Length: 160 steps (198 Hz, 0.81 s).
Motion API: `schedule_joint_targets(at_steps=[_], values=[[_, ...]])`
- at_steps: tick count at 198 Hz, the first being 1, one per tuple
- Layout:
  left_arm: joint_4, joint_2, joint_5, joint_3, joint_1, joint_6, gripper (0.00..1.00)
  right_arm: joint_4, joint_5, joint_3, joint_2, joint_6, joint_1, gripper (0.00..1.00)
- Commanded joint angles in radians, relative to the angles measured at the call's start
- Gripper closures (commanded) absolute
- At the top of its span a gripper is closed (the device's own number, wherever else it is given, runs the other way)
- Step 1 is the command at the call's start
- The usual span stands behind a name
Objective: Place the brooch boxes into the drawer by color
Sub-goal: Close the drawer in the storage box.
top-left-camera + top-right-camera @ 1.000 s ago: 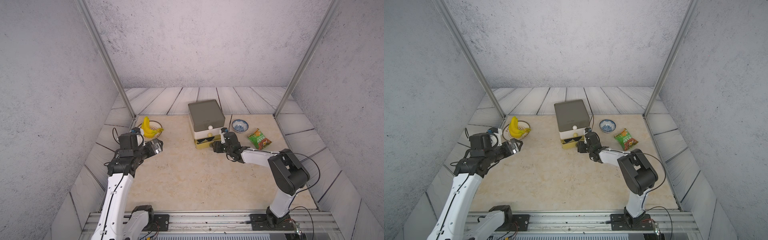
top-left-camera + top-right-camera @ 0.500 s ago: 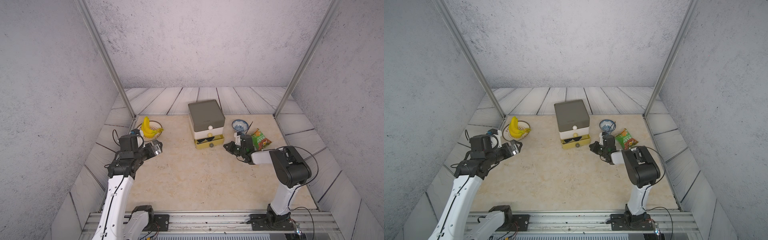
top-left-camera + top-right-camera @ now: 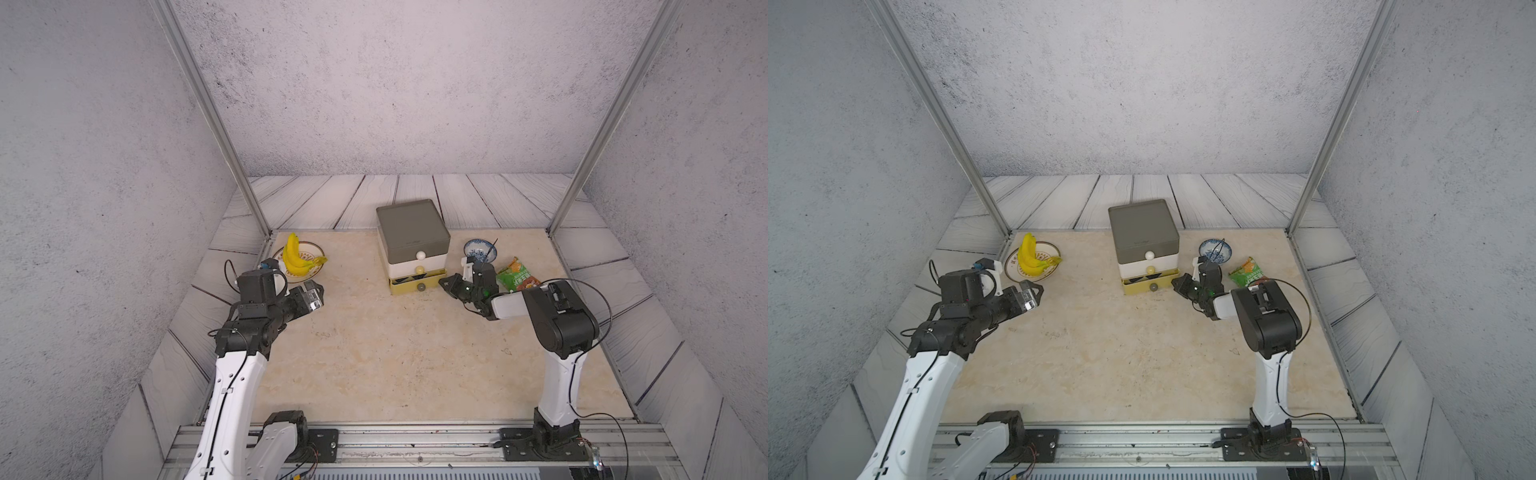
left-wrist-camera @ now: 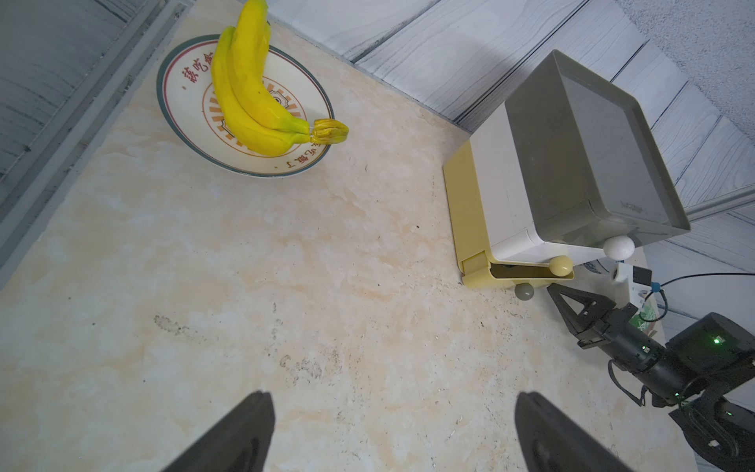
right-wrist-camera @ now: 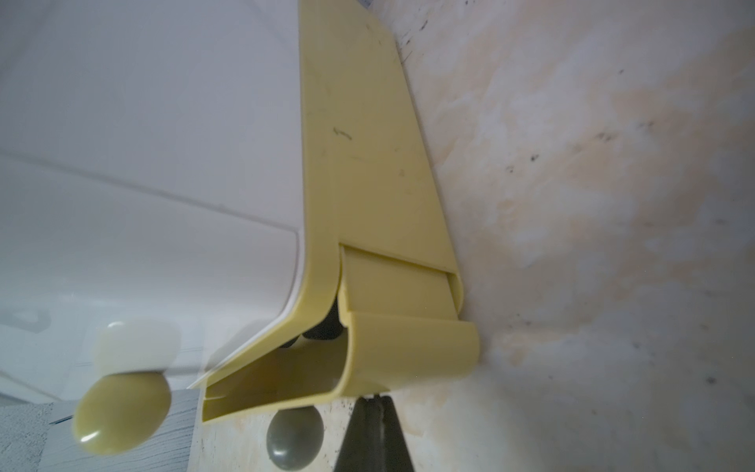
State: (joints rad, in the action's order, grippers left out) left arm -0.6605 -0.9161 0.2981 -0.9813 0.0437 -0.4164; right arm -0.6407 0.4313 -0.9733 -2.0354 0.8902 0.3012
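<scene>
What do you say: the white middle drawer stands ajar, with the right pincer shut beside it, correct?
No: the yellow bottom drawer stands ajar, not the white middle drawer, as the left wrist view shows. The right pincer is shut beside it.

Through the left wrist camera I see my left claw [image 4: 394, 408] spread wide, its two dark fingers [image 4: 241, 429] poking in over bare marbled bench [image 4: 286, 286]. Across the bench a plate [image 4: 179, 106] carries a bunch of yellow bananas [image 4: 245, 102]. Off to the other side stands the drawer cabinet [image 4: 580, 155], grey on top, white in the middle, yellow below. Its bottom drawer [image 4: 476, 265] is pulled out a little, with something dark in the gap that I cannot make out. The right claw [image 4: 561, 296] sits pinched together, holding nothing, just beside the grey knob [image 4: 524, 292].
</scene>
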Motion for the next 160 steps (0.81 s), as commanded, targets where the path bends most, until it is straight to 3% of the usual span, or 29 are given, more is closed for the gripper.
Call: schedule_joint_targets(at_steps=[1,91,112,137,160], values=[[-0.019,0.005,-0.014,-0.034,0.009,0.022,0.02,-0.028,-0.034,-0.038,-0.032,0.016,0.011,1.0],[0.002,0.018,-0.031,-0.004,0.008,0.025,0.02,-0.022,-0.085,-0.088,-0.079,-0.001,0.04,1.0],[0.01,0.021,-0.05,0.002,0.008,0.033,0.02,-0.022,-0.08,-0.06,-0.049,-0.018,0.04,0.83],[0.05,0.021,-0.099,0.011,0.008,0.051,0.02,-0.011,-0.097,0.046,0.057,-0.043,0.04,0.5],[0.102,0.015,-0.161,0.032,0.009,0.091,0.02,0.039,-0.127,0.166,0.195,-0.088,0.039,0.36]])
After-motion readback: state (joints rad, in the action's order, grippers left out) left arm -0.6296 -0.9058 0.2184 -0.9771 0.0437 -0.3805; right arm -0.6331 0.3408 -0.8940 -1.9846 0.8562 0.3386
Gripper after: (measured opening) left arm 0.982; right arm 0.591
